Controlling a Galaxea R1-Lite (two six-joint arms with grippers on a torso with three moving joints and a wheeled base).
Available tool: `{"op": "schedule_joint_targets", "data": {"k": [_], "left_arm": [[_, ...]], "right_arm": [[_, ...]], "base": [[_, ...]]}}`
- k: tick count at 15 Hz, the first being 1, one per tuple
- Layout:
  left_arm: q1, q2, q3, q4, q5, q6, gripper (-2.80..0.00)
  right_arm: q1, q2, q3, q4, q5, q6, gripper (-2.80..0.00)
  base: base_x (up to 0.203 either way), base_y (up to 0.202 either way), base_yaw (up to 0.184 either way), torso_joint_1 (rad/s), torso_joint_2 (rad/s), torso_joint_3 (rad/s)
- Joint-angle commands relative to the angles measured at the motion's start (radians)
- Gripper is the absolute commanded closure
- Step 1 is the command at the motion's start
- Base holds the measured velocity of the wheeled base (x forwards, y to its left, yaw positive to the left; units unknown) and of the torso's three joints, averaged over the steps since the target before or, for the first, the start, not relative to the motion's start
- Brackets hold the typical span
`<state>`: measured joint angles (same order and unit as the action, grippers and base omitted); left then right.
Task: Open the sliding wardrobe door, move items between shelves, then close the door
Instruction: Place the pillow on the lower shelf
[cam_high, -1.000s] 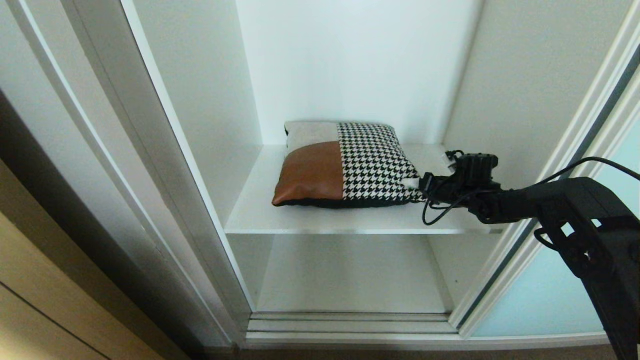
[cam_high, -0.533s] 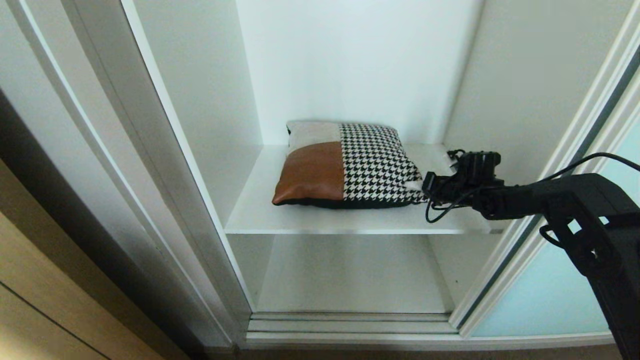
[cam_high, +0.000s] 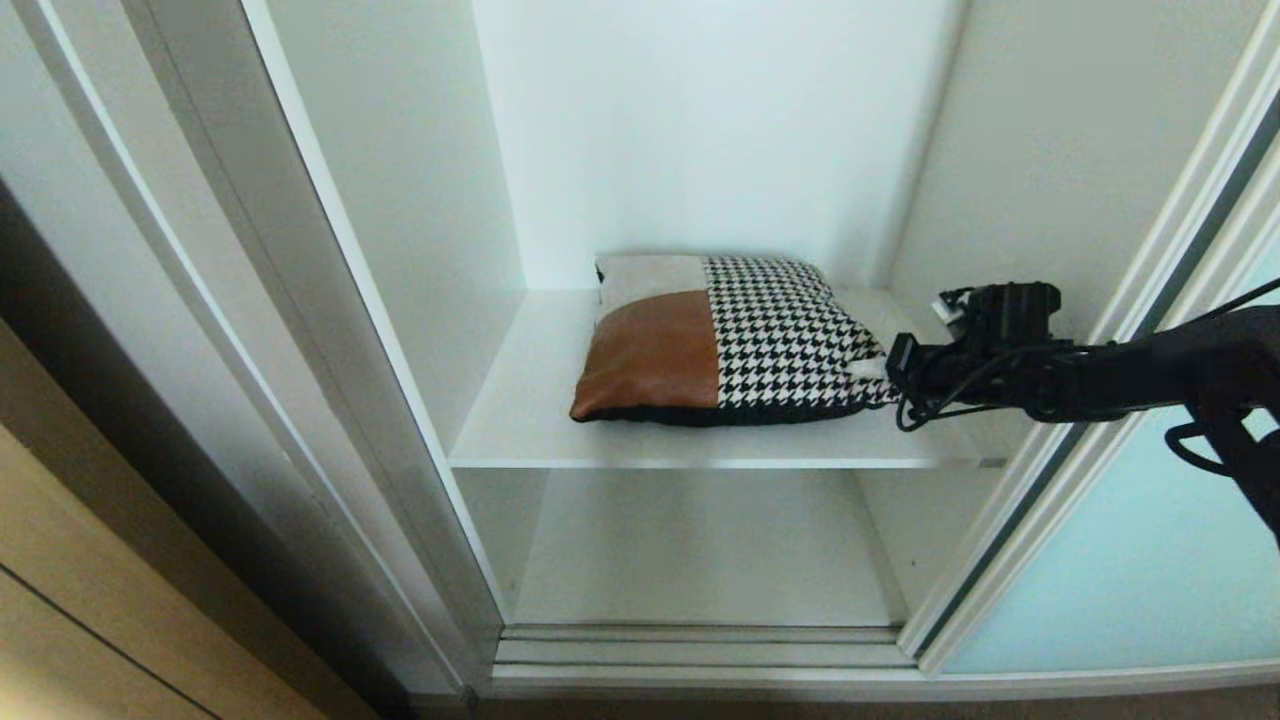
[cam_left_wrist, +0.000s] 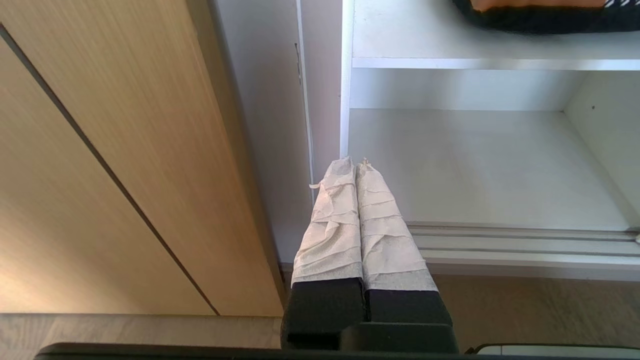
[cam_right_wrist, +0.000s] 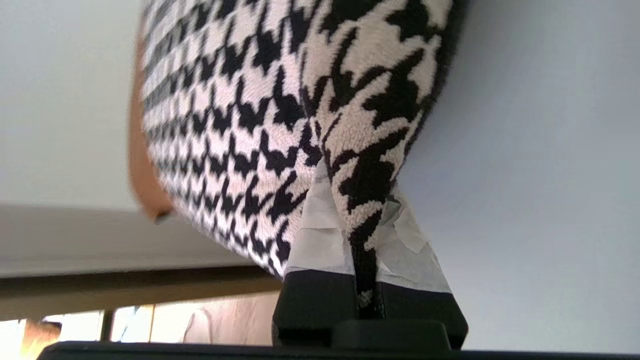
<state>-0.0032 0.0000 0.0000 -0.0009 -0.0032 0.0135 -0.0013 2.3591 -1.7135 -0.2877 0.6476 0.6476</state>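
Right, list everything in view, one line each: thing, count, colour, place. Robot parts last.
cushion: one, houndstooth, rust-brown and beige-grey with black edging, lying on the upper shelf.
upper shelf: one, white, spanning the open compartment.
lower shelf: one, white, below it.
sliding wardrobe door: one, pale aqua glass in a white frame, slid to the right.
wood panel: one, light wood grain, left of the wardrobe.
right gripper: one, black with white-wrapped fingers, shut on the cushion's right corner.
left gripper: one, same make, shut, holding nothing, low before the wardrobe.
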Motion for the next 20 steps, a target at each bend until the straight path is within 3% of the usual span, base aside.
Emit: {"op": "schedule_joint_targets", "data": {"k": [1,7,16,20], "left_arm": [[0.000,0.002,0.002,-0.001,0.000,0.000,0.00],[0.000,0.002,0.000,0.002,0.005,-0.007,0.00],[0.000,0.003,-0.009,0.038,-0.002,0.029,0.00],[0.000,0.047,-0.195,0.179,-0.043,0.047,0.00]], "right_arm": [[-0.003,-0.174,0.164,-0.005,0.003,-0.005,0.00],[-0.005,-0.336,0.513,-0.133,0.004,-0.053,0.00],[-0.082,-0.348,0.592,-0.168,0.002,-0.060,0.00],[-0.083,-0.364,0.661,-0.205,0.003,-0.064,0.00]], "base": [[0.000,0.000,0.000,0.000,0.00,0.000],[0.000,0.000,0.000,0.000,0.00,0.000],[0.000,0.000,0.000,0.000,0.00,0.000],[0.000,0.000,0.000,0.000,0.00,0.000]]}}
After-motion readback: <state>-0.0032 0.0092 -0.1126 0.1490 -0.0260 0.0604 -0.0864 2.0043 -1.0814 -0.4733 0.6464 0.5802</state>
